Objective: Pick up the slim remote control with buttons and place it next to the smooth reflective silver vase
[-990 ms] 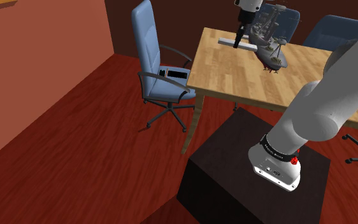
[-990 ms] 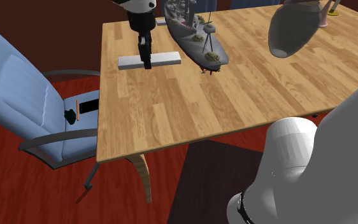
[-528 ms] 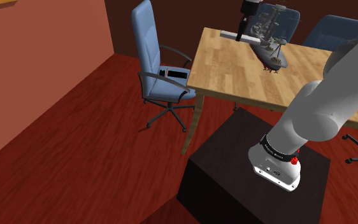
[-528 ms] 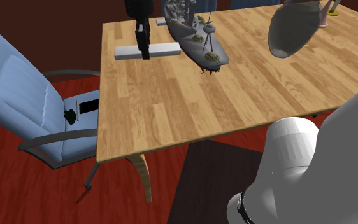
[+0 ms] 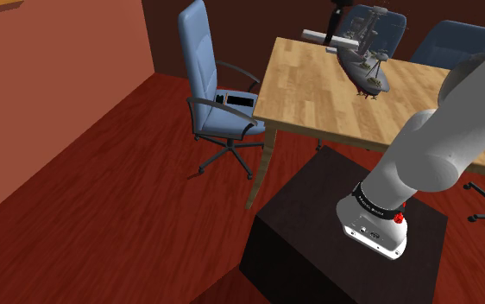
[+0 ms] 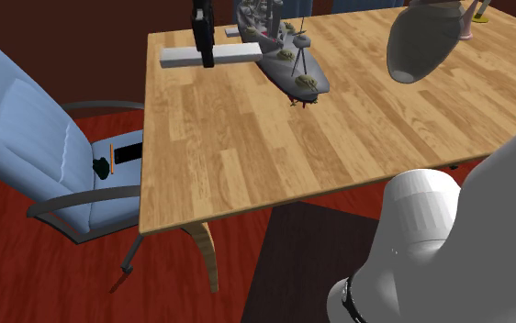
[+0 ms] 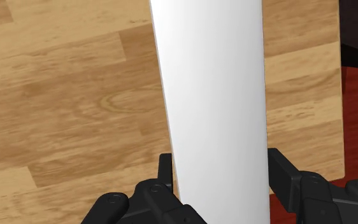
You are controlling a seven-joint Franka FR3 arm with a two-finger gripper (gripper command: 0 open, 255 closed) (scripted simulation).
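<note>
The pincer [image 6: 207, 55] is clamped on the white remote [image 6: 238, 53], held above the bench [image 6: 247, 138]; setting it beside the grey vase [image 6: 421, 41] remains

— Where's your remote?

— Your remote [image 6: 231, 54] is a slim, flat bar, drawn plain pale grey. It's clasped across its middle between the two fingers of the hand [image 6: 207, 57]. It lies level, with its long side running across the second exterior view. In the wrist view you see its smooth, pale face stretching away from the fingers. It looks clear of the counter [image 6: 247, 147], over the far corner at that view's upper left.

— And your vase?

— Your vase [image 6: 420, 41] is smooth, grey and rounded, tapering downward. It sits at the second exterior view's upper right with its top cut by the edge, well apart from the remote.
</note>
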